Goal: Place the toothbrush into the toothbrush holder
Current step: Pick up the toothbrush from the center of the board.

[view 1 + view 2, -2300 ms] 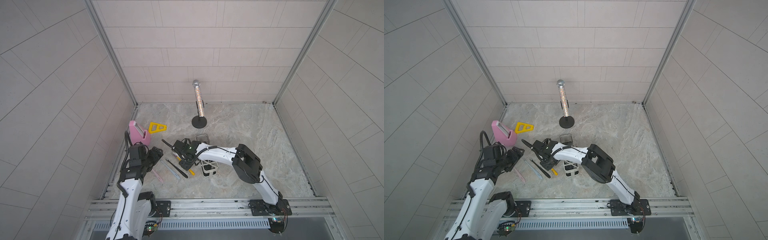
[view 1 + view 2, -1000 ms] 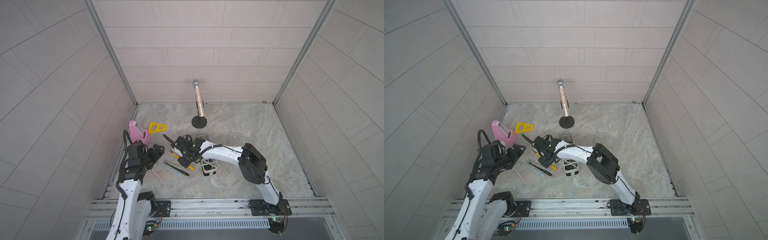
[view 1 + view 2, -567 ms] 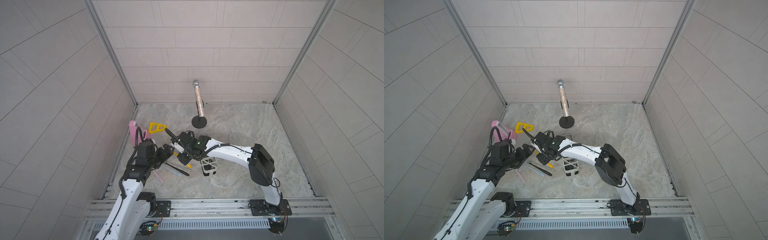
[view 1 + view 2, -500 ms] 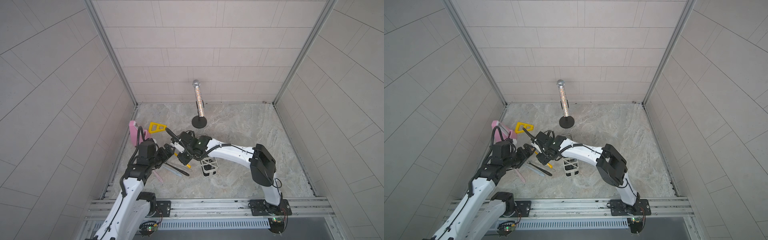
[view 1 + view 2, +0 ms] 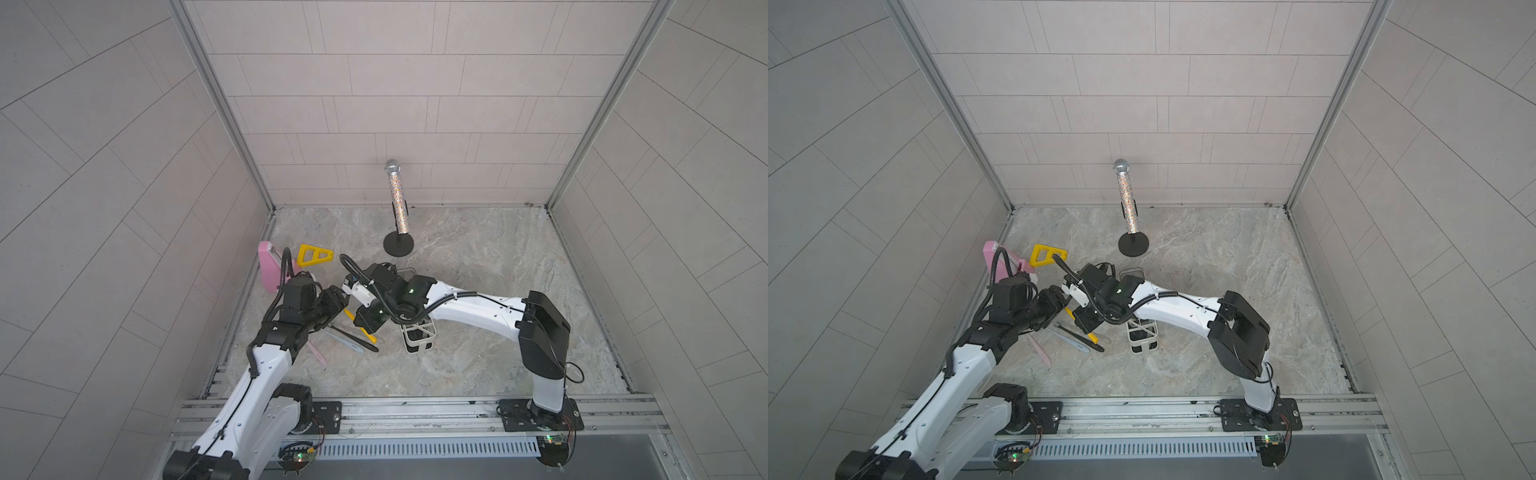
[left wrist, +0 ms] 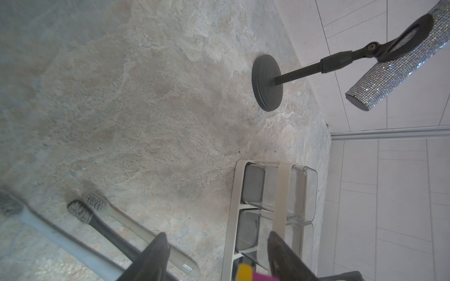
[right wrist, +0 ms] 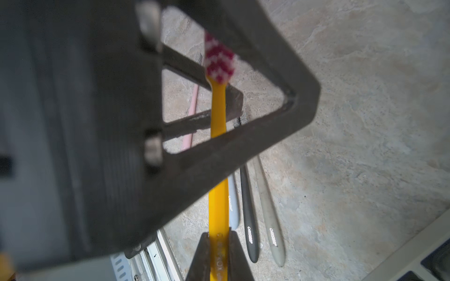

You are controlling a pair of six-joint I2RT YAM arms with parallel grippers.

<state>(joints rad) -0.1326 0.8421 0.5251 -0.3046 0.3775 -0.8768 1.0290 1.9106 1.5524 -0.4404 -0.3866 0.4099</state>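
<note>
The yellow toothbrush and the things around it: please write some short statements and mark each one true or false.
1. The right gripper is shut on the handle of the yellow toothbrush. True.
2. The yellow toothbrush stands in the toothbrush holder. False: the right gripper holds it outside the holder.
3. A black toothbrush lies flat on the table. True.
4. The glittery microphone lies flat on the table. False: it sits raised in a black stand.
5. The left gripper has its jaws pressed together. False: they stand apart.
</note>
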